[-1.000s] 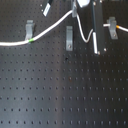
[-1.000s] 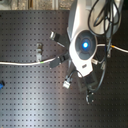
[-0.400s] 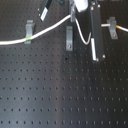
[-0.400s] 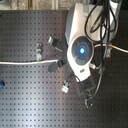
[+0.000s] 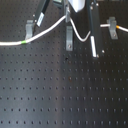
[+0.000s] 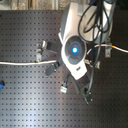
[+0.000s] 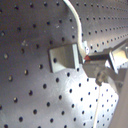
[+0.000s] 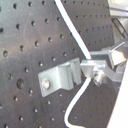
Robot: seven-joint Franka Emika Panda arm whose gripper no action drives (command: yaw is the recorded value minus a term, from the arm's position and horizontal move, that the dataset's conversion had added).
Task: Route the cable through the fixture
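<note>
The hand (image 8: 97, 75), clamped on the cable (image 5: 50, 32) just beside the fixture (image 5: 68, 36), should keep it taut and lower it squarely into the clip's slot.

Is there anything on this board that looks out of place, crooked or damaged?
Nothing looks damaged or spilled. The white cable runs loosely across the black board, sagging between the grey clips, as a slack cord would. One clip, at the first exterior view's left, stands slanted, while the middle clip is upright; it may simply be mounted so.
</note>
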